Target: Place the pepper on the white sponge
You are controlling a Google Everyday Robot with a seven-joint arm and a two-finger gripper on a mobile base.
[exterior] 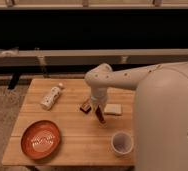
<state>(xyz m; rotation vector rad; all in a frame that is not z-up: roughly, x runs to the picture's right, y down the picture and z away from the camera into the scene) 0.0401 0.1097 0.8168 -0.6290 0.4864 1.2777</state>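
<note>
My gripper (99, 111) hangs from the white arm over the middle of the wooden table (77, 132). It is shut on the pepper (101, 118), a slim dark red piece that points down from the fingers, well above the tabletop. The white sponge (114, 109) lies flat on the table right beside the gripper, on its right, and the pepper's tip is next to the sponge's left edge. The arm hides part of the table behind the gripper.
A flat dark brown bar (85, 106) lies just left of the gripper. A white bottle (52, 96) lies on its side at the back left. An orange plate (41, 140) sits front left. A white cup (122, 143) stands front right, by my large white body (169, 125).
</note>
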